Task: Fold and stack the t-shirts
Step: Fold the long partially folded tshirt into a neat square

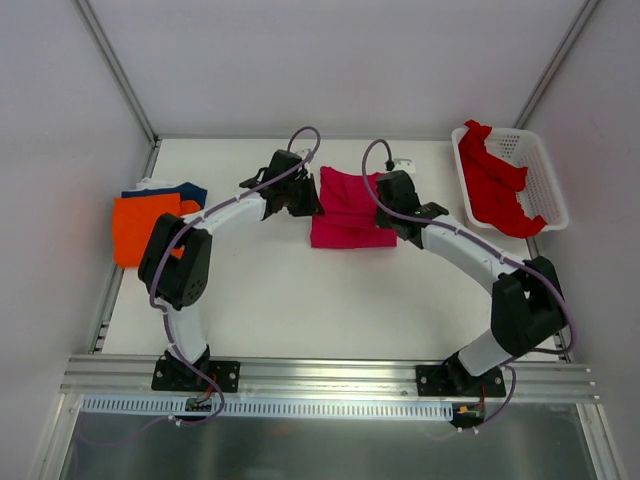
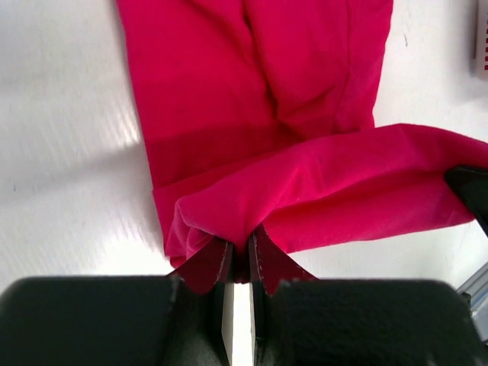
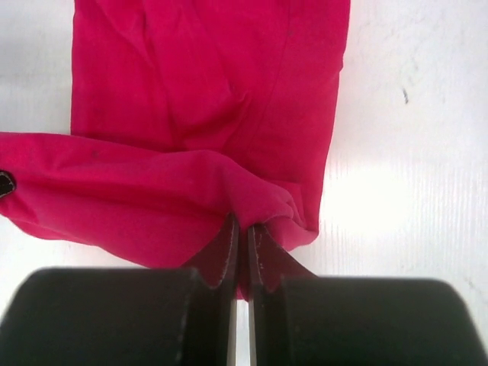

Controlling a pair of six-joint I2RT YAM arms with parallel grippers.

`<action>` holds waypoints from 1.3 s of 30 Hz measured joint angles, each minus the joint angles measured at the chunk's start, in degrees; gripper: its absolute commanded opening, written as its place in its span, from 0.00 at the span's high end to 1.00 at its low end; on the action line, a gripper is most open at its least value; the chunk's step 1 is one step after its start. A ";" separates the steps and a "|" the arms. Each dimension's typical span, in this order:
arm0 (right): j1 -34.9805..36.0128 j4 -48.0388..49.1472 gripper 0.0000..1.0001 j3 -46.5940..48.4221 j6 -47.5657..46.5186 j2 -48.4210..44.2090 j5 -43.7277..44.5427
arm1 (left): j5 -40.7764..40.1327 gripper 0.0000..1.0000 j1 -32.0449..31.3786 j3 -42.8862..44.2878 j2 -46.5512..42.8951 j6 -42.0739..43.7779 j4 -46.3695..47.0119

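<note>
Folding the pink shirt (image 1: 345, 205) on the table (image 1: 300, 300), my left gripper (image 2: 240, 259) and right gripper (image 3: 242, 244) each pinch a corner tight. The orange shirt (image 1: 135, 225) and navy shirt (image 1: 190, 190) lie folded at my left. The red shirt (image 1: 495, 185) is not folded yet and sits in the basket (image 1: 548, 170).

My table, seen from the overhead camera.
On the white table (image 1: 280, 300), a magenta t-shirt (image 1: 350, 215) lies between my left pincer (image 1: 310, 200) and right pincer (image 1: 386, 206). Well outboard of the left pincer I see an orange t-shirt (image 1: 140, 228), a navy t-shirt (image 1: 192, 190) showing past its far edge. A white basket (image 1: 525, 148) sits well outboard of the right.
</note>
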 measured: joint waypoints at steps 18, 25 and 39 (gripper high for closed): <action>-10.40 -0.74 0.99 18.88 -4.04 15.98 -7.82 | 7.65 1.00 5.46 28.98 20.04 2.51 -6.67; -12.35 -1.09 0.99 23.63 -4.44 23.76 -9.66 | 9.68 0.56 6.08 35.15 28.04 2.56 -7.61; -14.80 3.52 0.06 29.31 -9.27 28.79 -6.88 | -1.01 0.01 6.32 39.47 28.30 4.20 -9.64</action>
